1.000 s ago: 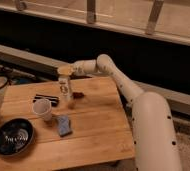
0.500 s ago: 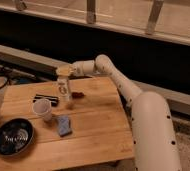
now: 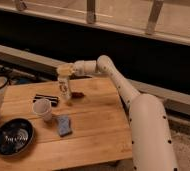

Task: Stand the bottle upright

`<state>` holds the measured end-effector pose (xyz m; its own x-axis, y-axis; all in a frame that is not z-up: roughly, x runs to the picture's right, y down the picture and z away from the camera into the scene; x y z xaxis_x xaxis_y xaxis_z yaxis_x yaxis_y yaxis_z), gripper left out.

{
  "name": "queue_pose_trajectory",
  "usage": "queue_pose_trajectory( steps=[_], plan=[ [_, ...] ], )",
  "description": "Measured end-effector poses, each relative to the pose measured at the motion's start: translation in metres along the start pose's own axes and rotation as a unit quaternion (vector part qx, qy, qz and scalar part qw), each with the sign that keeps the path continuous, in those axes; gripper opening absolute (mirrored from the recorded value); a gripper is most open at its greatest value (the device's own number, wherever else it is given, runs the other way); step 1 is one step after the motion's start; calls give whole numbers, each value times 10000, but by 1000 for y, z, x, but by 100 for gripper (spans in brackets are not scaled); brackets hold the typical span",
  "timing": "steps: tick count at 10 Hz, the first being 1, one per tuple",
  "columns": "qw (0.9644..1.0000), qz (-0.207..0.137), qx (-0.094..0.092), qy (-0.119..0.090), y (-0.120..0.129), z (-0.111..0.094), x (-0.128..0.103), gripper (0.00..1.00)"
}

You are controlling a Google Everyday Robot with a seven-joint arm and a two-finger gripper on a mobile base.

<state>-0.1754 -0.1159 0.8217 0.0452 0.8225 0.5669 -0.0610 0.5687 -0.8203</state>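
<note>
We locate the claw (image 3: pixel 64 73) over the far middle of the light wooden bench (image 3: pixel 95 132), directly above the small slim pale bottle (image 3: pixel 64 90) with a dark-marked label. The bottle's long axis runs near vertical: its upper end meets the claw and its lower end points down at the bench. The claw is pinching it. A tiny red-brown object (image 3: pixel 78 94) lies just beside the bottle. A white paper cup (image 3: pixel 42 108) stands nearer.
</note>
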Motion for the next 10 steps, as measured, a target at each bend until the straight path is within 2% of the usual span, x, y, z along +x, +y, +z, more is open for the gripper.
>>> queue_pose_trajectory(
  steps=[3, 9, 10],
  plan=[
    [9998, -56, -139, -123, 1, -11, 1, 1],
    [9991, -11, -376, -219, 19, -13, 12, 1],
    [9986, 14, -481, -220, 24, -12, 16, 1]
  ],
)
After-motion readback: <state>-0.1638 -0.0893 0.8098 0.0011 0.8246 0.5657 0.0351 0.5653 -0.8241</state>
